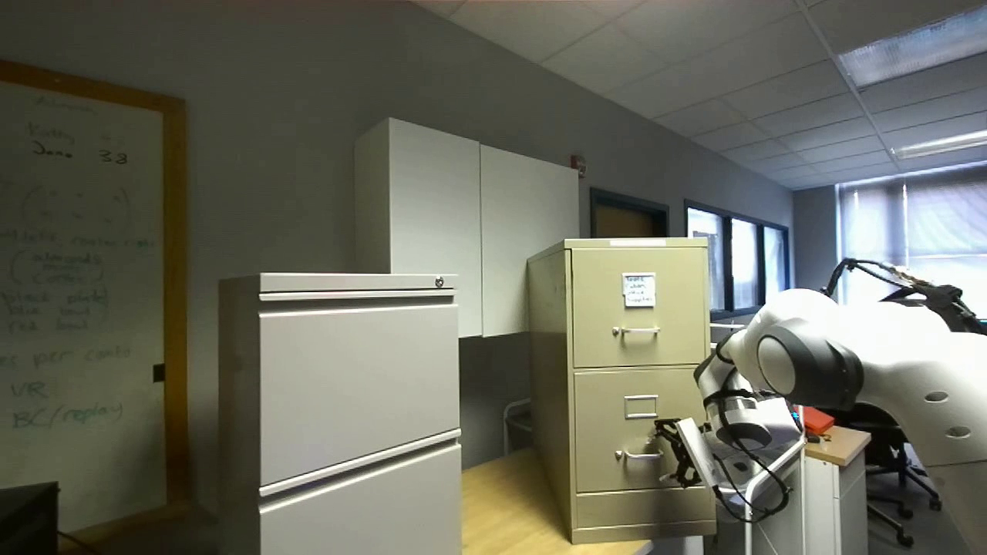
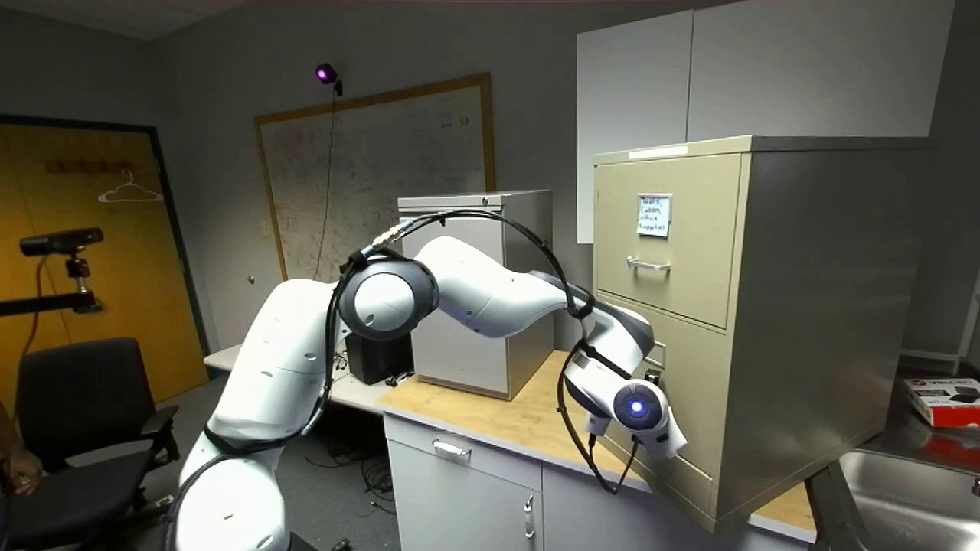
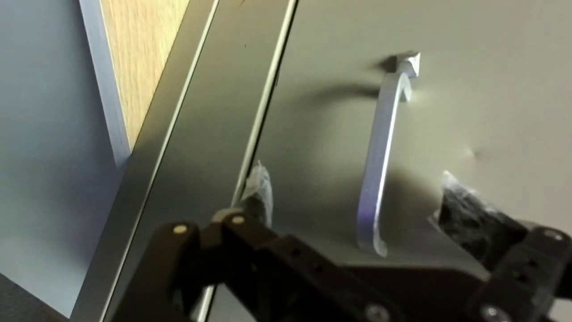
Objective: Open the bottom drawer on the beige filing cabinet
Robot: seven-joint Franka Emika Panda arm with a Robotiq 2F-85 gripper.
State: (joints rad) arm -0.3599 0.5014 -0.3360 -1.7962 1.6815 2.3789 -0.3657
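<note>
At bottom drawer, my fingers spread wide, grasping nothing; handle between them, long axis crosswise to my closing line

Beige filing cabinet: I see it standing upright at the front edge of the wooden counter.
Top drawer: closed, paper sheet toward its upper edge.
Bottom drawer: closed, silver handle toward its lower edge.
Gripper: I have its jaws spread near the handle's right end.
</note>
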